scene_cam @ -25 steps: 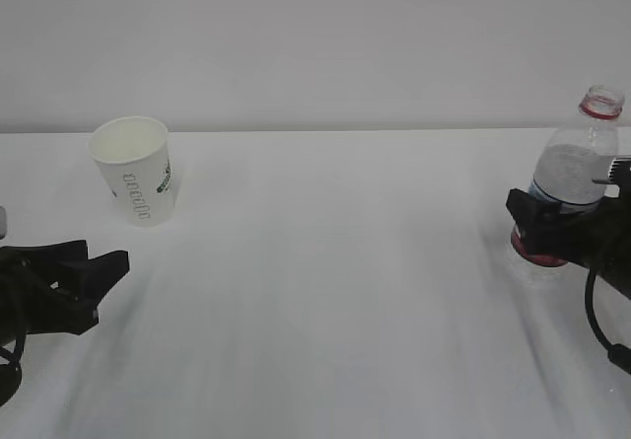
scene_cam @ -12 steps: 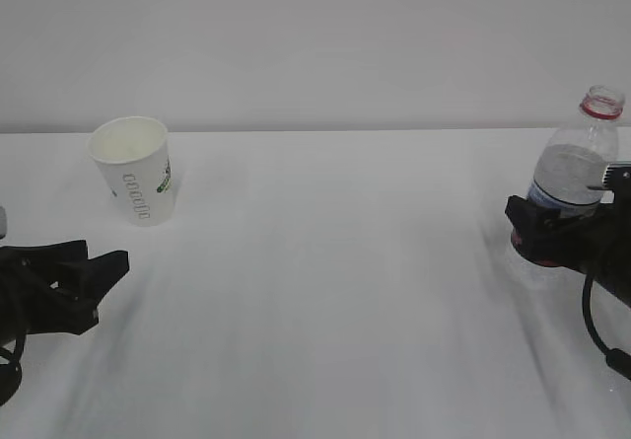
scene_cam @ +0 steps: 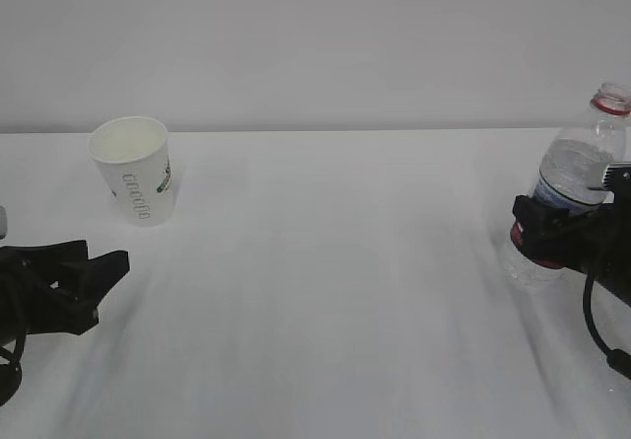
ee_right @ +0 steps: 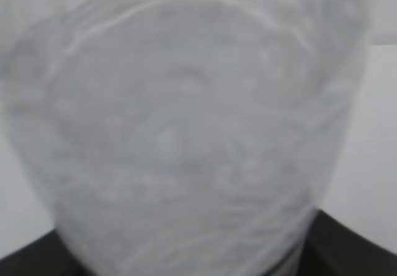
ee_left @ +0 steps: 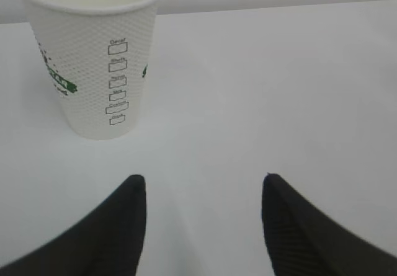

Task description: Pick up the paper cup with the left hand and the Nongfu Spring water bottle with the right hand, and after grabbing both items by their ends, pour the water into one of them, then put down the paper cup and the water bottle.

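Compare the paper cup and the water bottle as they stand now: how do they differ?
The paper cup is white, opaque and short; the water bottle is clear plastic and taller. The cup stands free, ahead of the open left gripper; the bottle sits tilted inside the right gripper. Both are open-topped.

One paper cup point(scene_cam: 135, 169), one water bottle point(scene_cam: 575, 178), two grippers

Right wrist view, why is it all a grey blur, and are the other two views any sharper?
Right wrist view: the bottle fills the frame too close to focus. Left wrist view: sharp, the cup shows its dotted texture and print. Exterior view: soft and slightly hazy, flat light, faint shadows on the table.
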### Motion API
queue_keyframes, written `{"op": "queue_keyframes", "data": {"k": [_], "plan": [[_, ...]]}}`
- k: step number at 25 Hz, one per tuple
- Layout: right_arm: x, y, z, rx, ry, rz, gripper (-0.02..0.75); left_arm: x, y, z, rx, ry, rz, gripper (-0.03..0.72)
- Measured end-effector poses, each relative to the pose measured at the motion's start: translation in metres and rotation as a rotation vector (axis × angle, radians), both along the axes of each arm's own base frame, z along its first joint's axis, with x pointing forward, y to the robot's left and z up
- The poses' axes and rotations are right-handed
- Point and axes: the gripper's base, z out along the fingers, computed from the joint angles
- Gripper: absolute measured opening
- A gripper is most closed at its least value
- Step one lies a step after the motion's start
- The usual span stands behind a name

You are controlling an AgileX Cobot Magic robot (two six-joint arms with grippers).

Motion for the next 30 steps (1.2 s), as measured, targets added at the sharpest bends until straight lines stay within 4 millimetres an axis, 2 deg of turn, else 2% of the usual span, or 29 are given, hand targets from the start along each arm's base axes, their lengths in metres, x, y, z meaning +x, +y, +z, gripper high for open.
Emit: {"op": "queue_keyframes", "data": {"k": [17, 23, 30], "plan": [[0.000, 0.001, 0.001, -0.004, 0.004, 0.011, 0.428, 0.000, 0.000, 0.000, 0.000, 0.000, 0.000, 0.434], [-0.004, 0.001, 0.009, -0.024, 0.025, 0.020, 0.428, 0.000, 0.000, 0.000, 0.000, 0.000, 0.000, 0.434], [-0.006, 0.000, 0.027, -0.049, 0.031, 0.019, 0.428, 0.000, 0.000, 0.000, 0.000, 0.000, 0.000, 0.434]]}}
